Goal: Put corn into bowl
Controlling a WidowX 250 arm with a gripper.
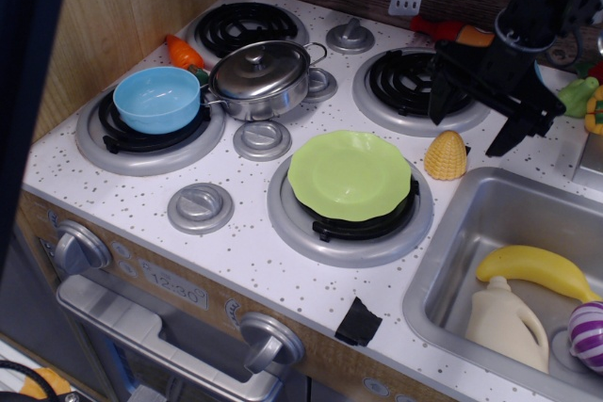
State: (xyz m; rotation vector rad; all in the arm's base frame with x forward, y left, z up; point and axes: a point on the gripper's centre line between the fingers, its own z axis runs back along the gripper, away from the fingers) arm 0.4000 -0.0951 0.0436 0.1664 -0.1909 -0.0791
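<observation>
My end effector (468,126) hangs wide apart, empty, above the corn (446,155). Corn upright on the desk (254,251), between the green plate (350,174) and the sink (452,261). Blue bowl (156,98) on the left burner, touching the steel pot (258,77).

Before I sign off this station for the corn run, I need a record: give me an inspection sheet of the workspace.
Surface: white speckled toy stovetop with four burners; steel sink at right.
Job's things: corn upright on the counter between the green plate and the sink; blue bowl empty on the front-left burner.
Clutter: green plate on the front-right burner; lidded pot; carrot; banana, bottle and a purple striped item in the sink.
Grippers: gripper above and behind the corn, jaws open, holding nothing.
Cables: dark cabling at the top right by the arm.
Surroundings: wooden wall at left; hanging utensils behind.
</observation>
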